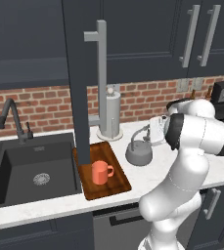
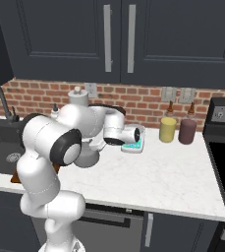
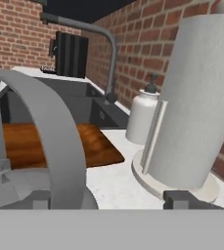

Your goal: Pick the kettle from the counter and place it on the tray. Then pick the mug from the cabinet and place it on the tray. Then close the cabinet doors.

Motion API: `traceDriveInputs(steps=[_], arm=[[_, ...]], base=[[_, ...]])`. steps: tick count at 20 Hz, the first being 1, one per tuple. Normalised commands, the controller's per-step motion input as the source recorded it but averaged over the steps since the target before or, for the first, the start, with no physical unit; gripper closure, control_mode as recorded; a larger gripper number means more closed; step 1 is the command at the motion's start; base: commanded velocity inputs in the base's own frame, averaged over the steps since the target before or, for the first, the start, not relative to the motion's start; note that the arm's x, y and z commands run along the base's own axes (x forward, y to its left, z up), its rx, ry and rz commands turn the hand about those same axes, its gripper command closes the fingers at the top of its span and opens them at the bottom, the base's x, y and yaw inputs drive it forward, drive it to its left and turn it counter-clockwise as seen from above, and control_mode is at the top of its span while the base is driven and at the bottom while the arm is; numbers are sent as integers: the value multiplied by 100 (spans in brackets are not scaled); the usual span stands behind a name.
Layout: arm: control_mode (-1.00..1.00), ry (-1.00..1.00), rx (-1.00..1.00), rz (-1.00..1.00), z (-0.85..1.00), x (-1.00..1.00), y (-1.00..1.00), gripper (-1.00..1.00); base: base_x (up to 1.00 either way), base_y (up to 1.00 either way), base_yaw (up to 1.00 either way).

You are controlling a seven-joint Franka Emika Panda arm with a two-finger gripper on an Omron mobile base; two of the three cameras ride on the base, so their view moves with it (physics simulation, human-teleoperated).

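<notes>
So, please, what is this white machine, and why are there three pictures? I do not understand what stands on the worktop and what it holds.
It is a robot arm with a two-finger gripper in a rendered kitchen. Two pictures come from cameras behind it, left and right; the third looks along the gripper. On the counter: a wooden tray carrying an orange mug, a grey kettle beside it, a paper-towel roll. The open gripper straddles the kettle's handle; nothing is held yet.

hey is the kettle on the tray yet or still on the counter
On the counter: the kettle stands upright on the white top, just right of the tray.
</notes>
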Motion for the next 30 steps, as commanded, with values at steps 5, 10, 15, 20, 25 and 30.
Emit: traceDriveInputs(steps=[5, 10, 15, 20, 25, 30], arm=[[-100, 0, 0, 0, -2, -9, 22, 100], [-100, -2, 0, -1, 0, -17, 6, 100], [-100, -4, 0, -8, 15, -28, 0, 100], [-100, -2, 0, -13, 43, -24, 1, 100], [-100, 0, 0, -19, 46, -10, 30, 100], [-100, 9, 0, -21, 28, -1, 49, 100]], base=[[0, 0, 0], [0, 0, 0], [0, 0, 0], [0, 0, 0], [0, 0, 0], [0, 0, 0]])
